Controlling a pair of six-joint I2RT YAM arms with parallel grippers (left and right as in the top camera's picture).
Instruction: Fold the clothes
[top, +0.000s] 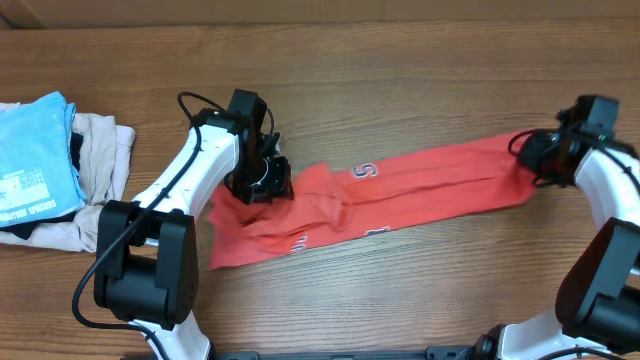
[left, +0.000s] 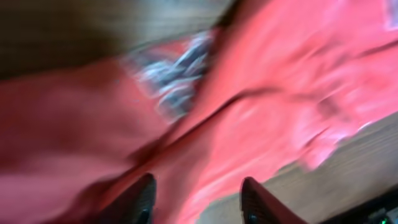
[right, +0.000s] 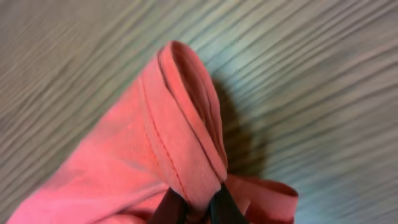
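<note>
The right pincer (right: 194, 208) is pressed together on a hemmed edge of the coral-red T-shirt (top: 420, 185), at the shirt's right end. The left pincer (left: 199, 202) stands spread over the rumpled left end, with red cloth beneath its fingers (left: 140, 199) and nothing visibly pinched. Between them the shirt lies as a long, creased band on the desk (top: 400, 60). The step looks like stretching it flat, and next the right lets go. No container is in view. A light blue tee (top: 35, 160) and a beige garment (top: 105, 150) lie heaped at the left.
</note>
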